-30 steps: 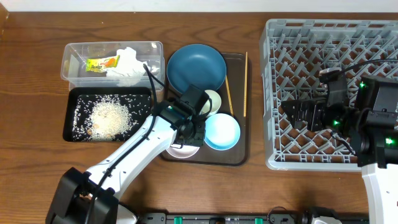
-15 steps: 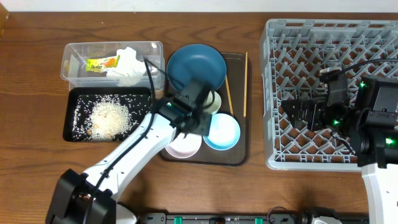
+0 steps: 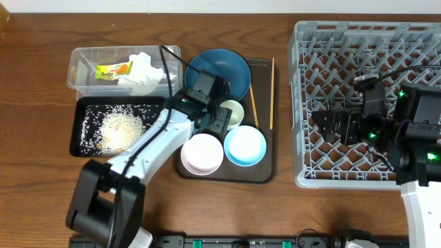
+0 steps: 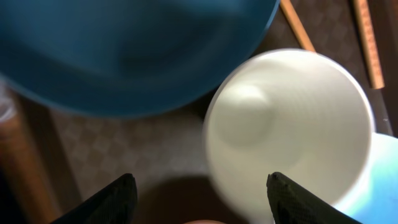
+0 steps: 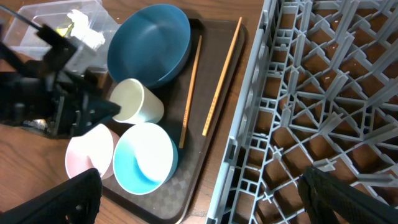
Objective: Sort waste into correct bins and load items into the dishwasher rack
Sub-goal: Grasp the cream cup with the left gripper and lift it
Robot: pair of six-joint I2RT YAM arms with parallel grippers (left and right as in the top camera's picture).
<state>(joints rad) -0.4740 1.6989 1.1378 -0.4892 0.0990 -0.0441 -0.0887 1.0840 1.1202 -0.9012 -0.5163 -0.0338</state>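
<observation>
Small white cup [image 3: 234, 111] sits on the brown tray [image 3: 265, 165], between dark blue plate [image 3: 217, 72] and light blue bowl [image 3: 245, 146]. Left jaws hang right over it, spread wide, holding nothing. Right jaws, even wider and empty, are above the dishwasher rack [image 3: 324, 55].

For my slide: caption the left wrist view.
Open jaws near the cup, blue plate at top, chopsticks top right.
</observation>
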